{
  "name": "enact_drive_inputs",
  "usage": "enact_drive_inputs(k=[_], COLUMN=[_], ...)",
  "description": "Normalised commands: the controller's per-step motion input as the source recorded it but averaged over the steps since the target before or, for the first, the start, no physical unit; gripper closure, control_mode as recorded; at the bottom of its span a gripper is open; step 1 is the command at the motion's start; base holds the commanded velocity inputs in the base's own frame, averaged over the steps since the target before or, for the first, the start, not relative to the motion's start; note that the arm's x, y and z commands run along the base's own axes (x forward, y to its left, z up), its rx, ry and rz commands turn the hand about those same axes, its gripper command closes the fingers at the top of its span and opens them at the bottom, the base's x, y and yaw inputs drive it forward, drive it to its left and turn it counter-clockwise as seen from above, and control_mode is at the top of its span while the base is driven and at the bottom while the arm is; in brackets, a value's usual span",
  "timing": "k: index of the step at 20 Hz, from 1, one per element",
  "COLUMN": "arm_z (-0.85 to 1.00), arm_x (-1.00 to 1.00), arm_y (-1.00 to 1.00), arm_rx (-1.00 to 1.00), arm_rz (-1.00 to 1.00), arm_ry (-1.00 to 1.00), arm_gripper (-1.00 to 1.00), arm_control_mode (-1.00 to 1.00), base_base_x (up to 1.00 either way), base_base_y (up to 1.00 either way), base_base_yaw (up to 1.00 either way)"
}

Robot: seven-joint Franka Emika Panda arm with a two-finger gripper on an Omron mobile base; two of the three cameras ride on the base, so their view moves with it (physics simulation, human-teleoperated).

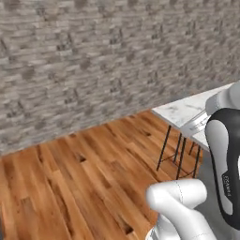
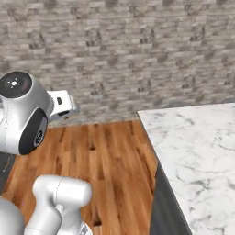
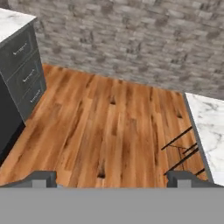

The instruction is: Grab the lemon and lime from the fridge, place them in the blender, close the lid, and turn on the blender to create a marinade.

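Observation:
My gripper [image 3: 113, 179] is open, its two dark fingertips [image 3: 41, 178] standing far apart at the bottom of the hand view with nothing between them. It hangs over bare wooden floor [image 3: 109, 122] and faces a grey brick wall [image 3: 131, 39]. The lemon, the lime, the fridge, the blender and the lid are all out of view.
A white marble counter [image 2: 197, 151] with a dark side runs along the right. Thin black stool legs [image 1: 165, 143] stand under a marble top [image 1: 183, 110]. A dark drawer cabinet [image 3: 22, 74] with a marble top is at the hand view's left. Open floor lies between them.

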Motion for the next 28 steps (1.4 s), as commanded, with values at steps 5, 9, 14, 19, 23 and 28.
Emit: enact_drive_inputs(k=[5,9,14,19,23,28], arm_z=[0.0,0.0,0.0,0.0,0.0,0.0], arm_x=[0.0,0.0,0.0,0.0,0.0,0.0], arm_y=[0.0,0.0,0.0,0.0,0.0,0.0], arm_rx=[0.0,0.0,0.0,0.0,0.0,0.0], arm_rz=[0.0,0.0,0.0,0.0,0.0,0.0], arm_ry=[0.0,0.0,0.0,0.0,0.0,0.0], arm_gripper=[-1.0,-1.0,-1.0,-1.0,-1.0,-1.0], arm_control_mode=[1.0,1.0,1.0,1.0,1.0,1.0], base_base_x=[1.0,1.0,1.0,1.0,1.0,1.0], base_base_y=[0.57,0.63,0.82,0.89,0.84,0.86], base_base_yaw=[-0.52,-0.48,-0.44,-0.42,-0.43,-0.5])
